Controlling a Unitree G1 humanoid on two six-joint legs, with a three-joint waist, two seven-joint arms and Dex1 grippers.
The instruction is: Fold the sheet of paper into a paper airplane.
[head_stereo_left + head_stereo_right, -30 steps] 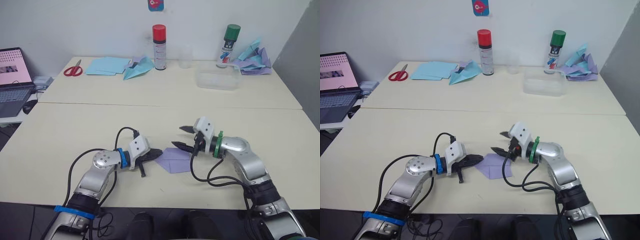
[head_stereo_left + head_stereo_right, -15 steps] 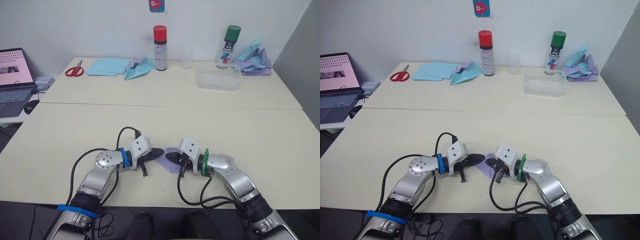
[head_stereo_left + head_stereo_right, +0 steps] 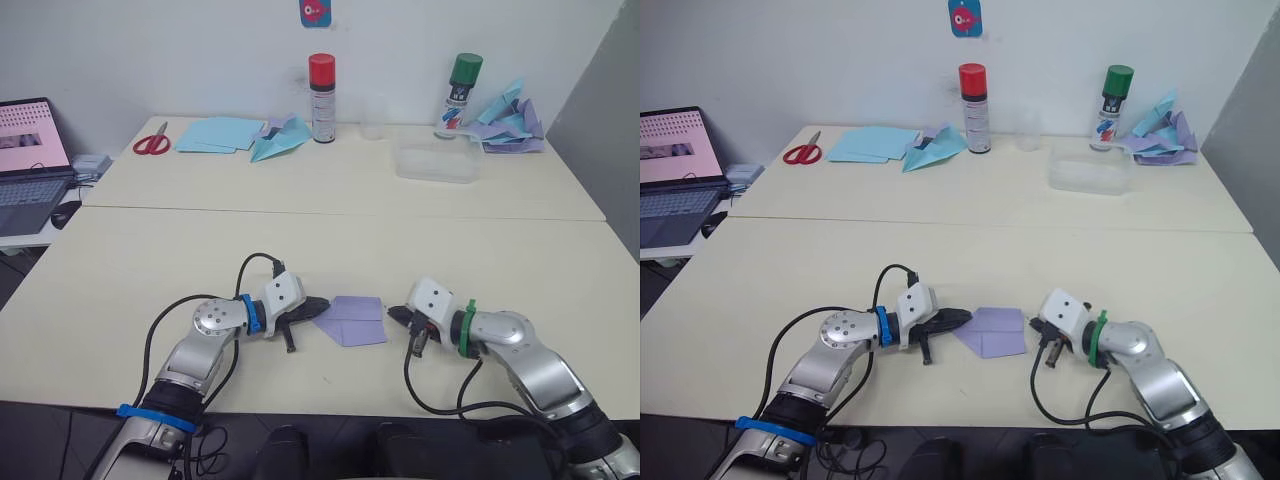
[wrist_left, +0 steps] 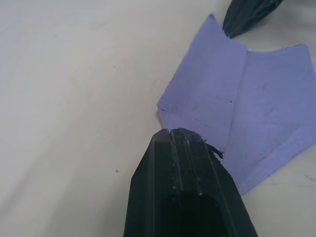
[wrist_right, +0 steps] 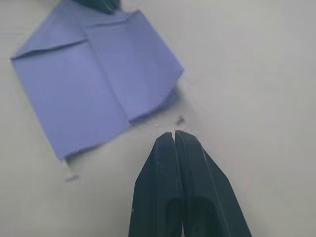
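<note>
The partly folded sheet of paper (image 3: 352,320) lies flat on the tabletop (image 3: 300,240). Left gripper (image 3: 318,304): jaws clenched, tips on its pointed end. Right gripper (image 3: 393,313): jaws clenched, just beside the sheet.

My two eye views look down from high up at the table (image 3: 120,270). My wrist views sit very close, both seeing the sheet of paper (image 5: 94,74).

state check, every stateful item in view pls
sheet of paper: partly folded, lying on the table
left gripper: shut, tip on the sheet's left corner
right gripper: shut, just off the sheet's edge
laptop: open, screen lit
red-capped spray can: upright, capped
green-capped spray can: upright, capped
</note>
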